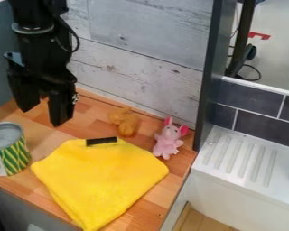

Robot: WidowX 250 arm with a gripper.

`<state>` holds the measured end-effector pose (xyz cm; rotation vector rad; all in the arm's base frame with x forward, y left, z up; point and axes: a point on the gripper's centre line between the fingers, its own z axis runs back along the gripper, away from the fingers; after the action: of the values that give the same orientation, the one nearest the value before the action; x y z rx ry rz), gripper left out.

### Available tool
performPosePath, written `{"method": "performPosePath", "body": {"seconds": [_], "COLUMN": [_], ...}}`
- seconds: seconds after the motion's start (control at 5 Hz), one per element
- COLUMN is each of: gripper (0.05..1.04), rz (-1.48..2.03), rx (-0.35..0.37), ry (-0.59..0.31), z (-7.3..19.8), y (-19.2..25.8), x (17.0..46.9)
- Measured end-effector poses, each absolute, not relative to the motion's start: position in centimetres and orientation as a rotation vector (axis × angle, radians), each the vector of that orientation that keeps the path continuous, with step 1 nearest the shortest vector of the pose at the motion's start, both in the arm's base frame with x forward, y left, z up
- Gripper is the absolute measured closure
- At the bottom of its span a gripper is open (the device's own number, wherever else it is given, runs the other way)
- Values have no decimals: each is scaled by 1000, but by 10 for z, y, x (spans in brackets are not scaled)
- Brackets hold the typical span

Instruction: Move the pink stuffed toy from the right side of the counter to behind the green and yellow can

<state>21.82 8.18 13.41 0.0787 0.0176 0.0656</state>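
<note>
Black two-finger claw (42, 116) hangs at left, fingers apart, near green-and-yellow cylindrical metal can (14, 155); folded yellow fabric cloth (101, 178) lies right.

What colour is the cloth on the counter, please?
The cloth is bright yellow, as the camera view shows.

Yellow cloth (101, 180) and patterned can (13, 155) on a wooden surface (166, 191).
The cloth lies folded and mostly flat, creased along its left side; a short black bar (101, 141) rests at its back edge; the can stands upright just beside its left corner, grey-topped, its label green, yellow and white.
</note>
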Motion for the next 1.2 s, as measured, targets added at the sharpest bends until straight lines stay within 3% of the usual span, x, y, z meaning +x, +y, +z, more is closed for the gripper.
{"method": "performPosePath", "body": {"seconds": [0.2,0.4,0.8,1.2], "gripper": [83,83,83,83], "rz": [65,24,13,-41], "rx": [73,65,-77,-85], "ry": [38,16,-84,-64], "z": [129,124,107,76], "y": [81,64,38,9], "x": [217,238,285,329]}}
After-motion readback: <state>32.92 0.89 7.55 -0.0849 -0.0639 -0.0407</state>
